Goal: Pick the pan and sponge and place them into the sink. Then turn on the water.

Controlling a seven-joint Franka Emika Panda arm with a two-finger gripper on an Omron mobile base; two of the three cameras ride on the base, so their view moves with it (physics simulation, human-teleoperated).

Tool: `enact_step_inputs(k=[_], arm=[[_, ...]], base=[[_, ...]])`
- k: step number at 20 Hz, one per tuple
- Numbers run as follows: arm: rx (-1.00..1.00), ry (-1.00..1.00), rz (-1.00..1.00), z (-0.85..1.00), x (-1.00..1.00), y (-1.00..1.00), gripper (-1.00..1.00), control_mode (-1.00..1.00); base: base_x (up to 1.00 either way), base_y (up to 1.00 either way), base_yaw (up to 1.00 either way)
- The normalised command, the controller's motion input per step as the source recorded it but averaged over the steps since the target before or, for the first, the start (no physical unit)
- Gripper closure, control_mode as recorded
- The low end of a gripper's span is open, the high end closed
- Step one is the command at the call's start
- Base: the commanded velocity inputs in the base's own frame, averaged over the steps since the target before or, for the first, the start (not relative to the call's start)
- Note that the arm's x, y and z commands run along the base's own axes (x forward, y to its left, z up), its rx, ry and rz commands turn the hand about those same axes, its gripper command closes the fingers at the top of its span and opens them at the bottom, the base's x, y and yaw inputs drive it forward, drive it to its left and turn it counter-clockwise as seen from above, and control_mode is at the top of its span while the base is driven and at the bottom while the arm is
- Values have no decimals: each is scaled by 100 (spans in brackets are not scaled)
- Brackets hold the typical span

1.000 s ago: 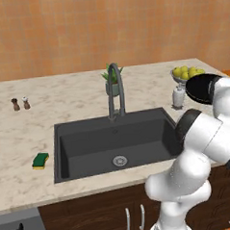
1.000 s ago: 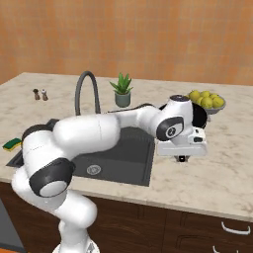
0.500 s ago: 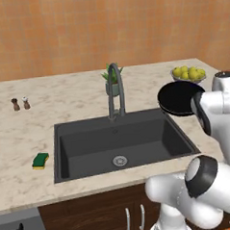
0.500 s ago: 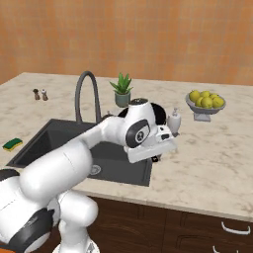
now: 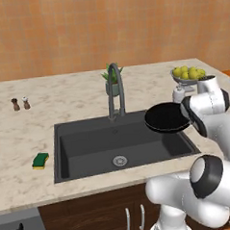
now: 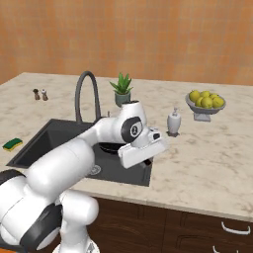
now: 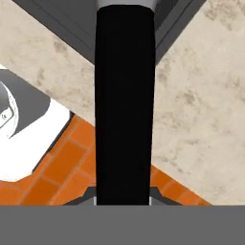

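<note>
Pan [image 5: 166, 117] in gripper [image 7: 123, 194] grasp, over sink [image 5: 89, 142] at 3 o'clock; we count one sponge [image 5: 40, 160] on marble counter [image 5: 63, 101].

I get flat, even rendered light, bright all over, with no glare. The surface [image 5: 77, 102] throws almost no shadows; the sink [image 5: 90, 145] basin reads uniformly dark. Both base views look slightly soft. The pan [image 7: 124, 103] handle is a featureless black bar.

One round black frying pan [image 5: 166, 117], one yellow-and-green sponge [image 5: 40, 160], two small shakers [image 5: 20, 103], one potted plant [image 6: 121, 89], one white soap dispenser [image 6: 173, 122], one bowl of lemons [image 6: 206, 103].
</note>
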Motion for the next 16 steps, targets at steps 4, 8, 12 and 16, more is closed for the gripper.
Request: enact_step_inputs(k=[4, 8, 12, 16], arm=[[22, 25, 27, 0, 12, 5, 100, -100], [18, 21, 26, -4, 21, 20, 100, -100], [14, 17, 18, -24, 28, 33, 100, -100], [12, 6, 11, -47, 21, 21, 100, -100]], base=[[0, 0, 0], [0, 0, 0], [0, 0, 0], [0, 0, 0]])
